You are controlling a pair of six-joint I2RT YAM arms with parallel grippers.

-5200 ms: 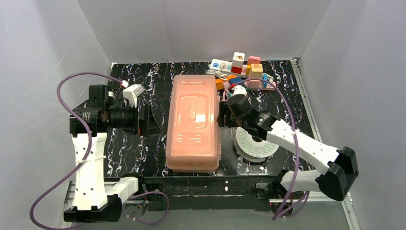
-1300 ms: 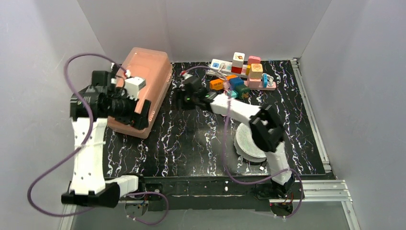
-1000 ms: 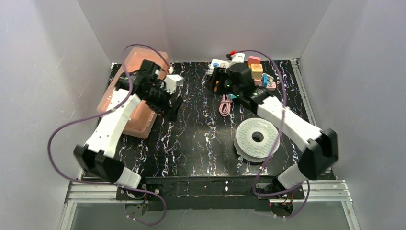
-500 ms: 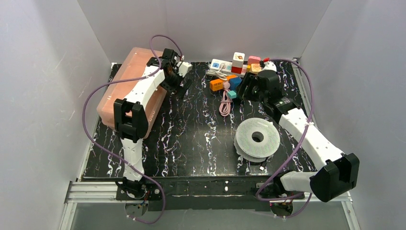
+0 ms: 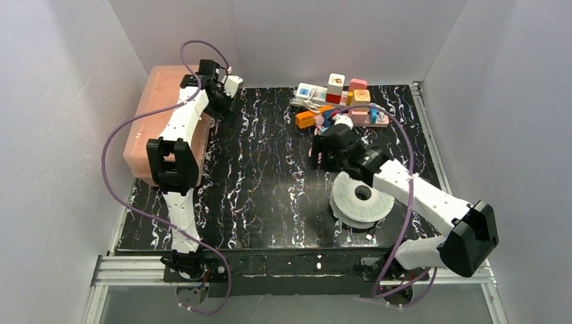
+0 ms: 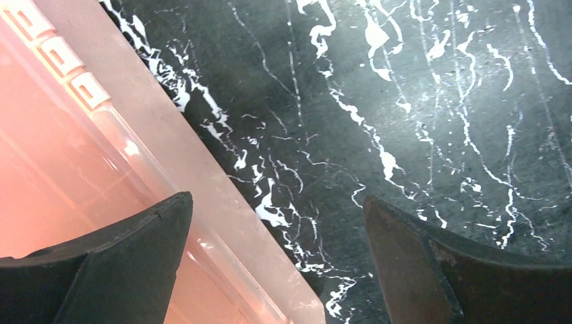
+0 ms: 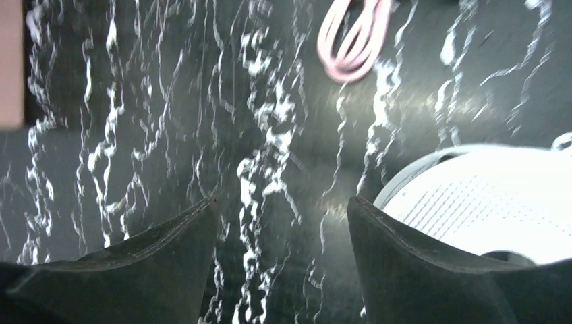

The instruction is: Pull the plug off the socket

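The orange socket [image 5: 305, 119] lies at the back middle of the table, with a blue plug [image 5: 328, 113] at its right end, partly behind my right arm. Its pink cable lies coiled just in front [image 5: 313, 150] and shows at the top of the right wrist view [image 7: 354, 37]. My right gripper [image 5: 320, 156] [image 7: 283, 199] is open and empty, low over the table in front of the socket, between the cable coil and the spool. My left gripper [image 5: 222, 108] [image 6: 276, 199] is open and empty at the back left, straddling the pink box's edge.
A big pink plastic box [image 5: 165, 121] [image 6: 81, 169] stands at the left wall. A white filament spool [image 5: 363, 196] [image 7: 485, 196] lies under my right forearm. A long white strip [image 5: 311, 90] and a pink strip [image 5: 367, 120] with cube adapters stand at the back right.
My right gripper has swung from the strips at the back right to forward and left, near the pink cable. My left gripper has moved left to the box's corner, and the box has shifted left.
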